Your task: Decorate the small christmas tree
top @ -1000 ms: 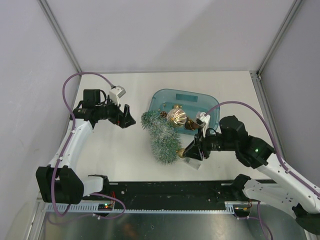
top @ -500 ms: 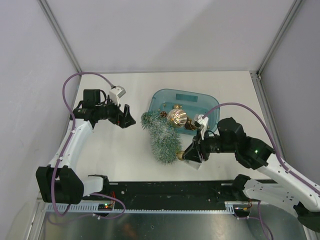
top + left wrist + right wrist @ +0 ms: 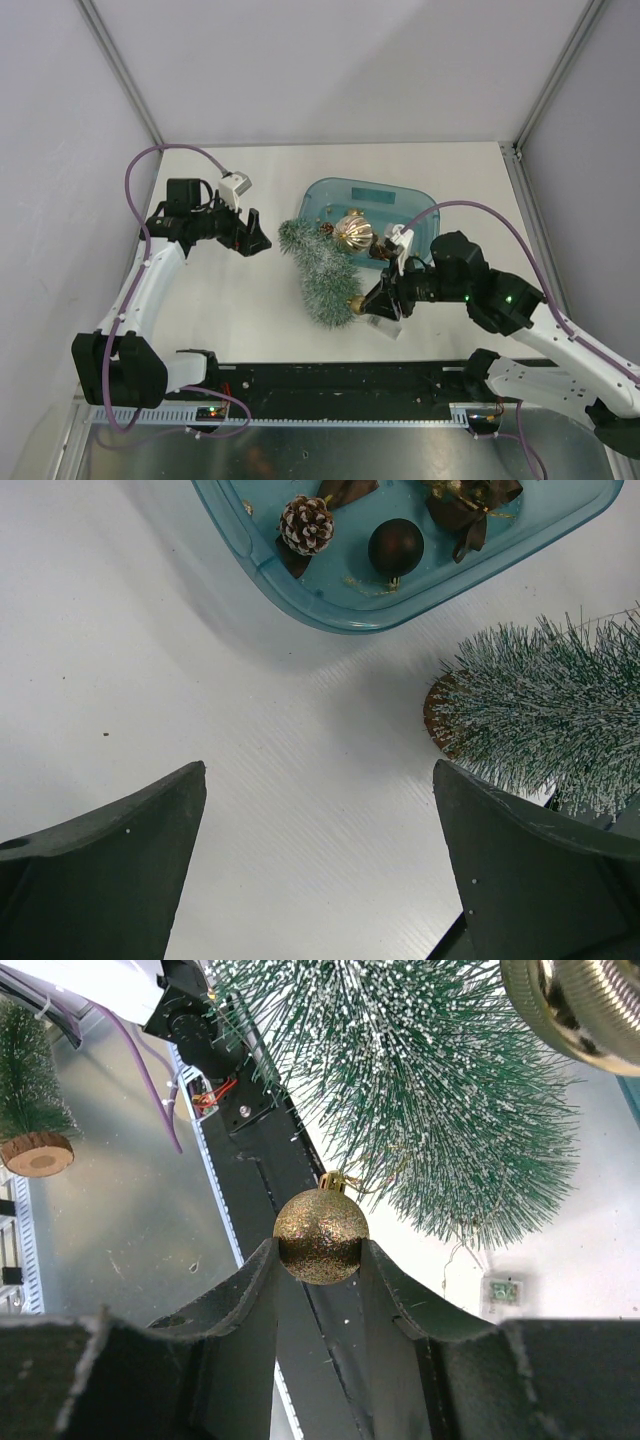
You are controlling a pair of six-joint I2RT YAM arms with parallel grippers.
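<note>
Two grippers flank tree [image 3: 320, 275], which stands upright just beside tub [image 3: 400, 190], at its near-left corner. Right gripper [image 3: 365, 302], near side of tub, part-closed, pinching gold glitter ball [image 3: 320, 1237] close to tree bristles. Left gripper [image 3: 258, 235], left of tub, spread wide, empty. Inside tub: pinecone [image 3: 305, 524], brown ball [image 3: 395, 546]; striped gold ball [image 3: 352, 232] hangs on tree.

Small christmas tree [image 3: 320, 273]: bristly, white-frosted, wood base. Gold ball [image 3: 320, 1237]: glittery. Teal tub [image 3: 345, 595]: glossy translucent plastic.
</note>
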